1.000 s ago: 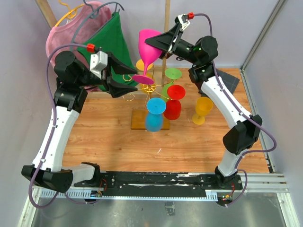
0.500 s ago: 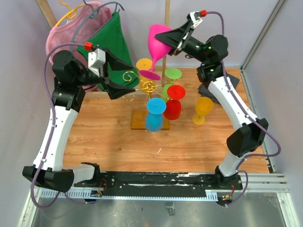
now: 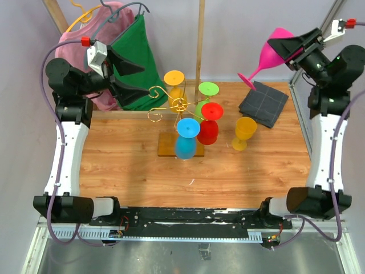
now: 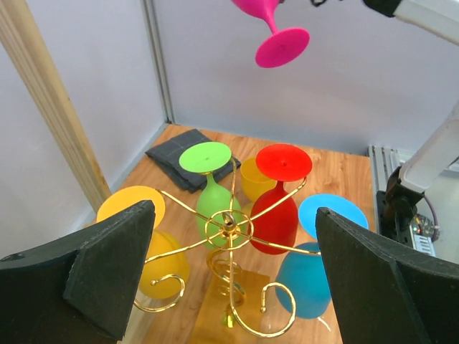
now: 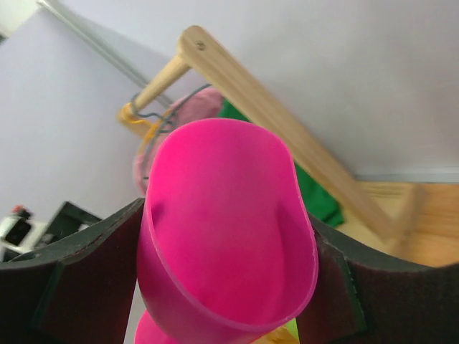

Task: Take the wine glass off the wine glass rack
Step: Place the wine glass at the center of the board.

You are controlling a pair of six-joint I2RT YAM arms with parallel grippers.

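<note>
Glass hangs high at the far right, well apart from the rack. The right gripper pinches its bowl, with the stem slanting down-left and the foot toward the rack. The left gripper is spread wide and empty beside the rack, so only the right arm can set the glass down.

Pale lilac walls enclose a light-wood tabletop; a tall wooden clothes frame stands at the far edge.

The wine glass has been carried by the right tool from above the wine glass rack to above the tabletop's far right corner; the left tool has been opened wide and withdrawn leftward.
</note>
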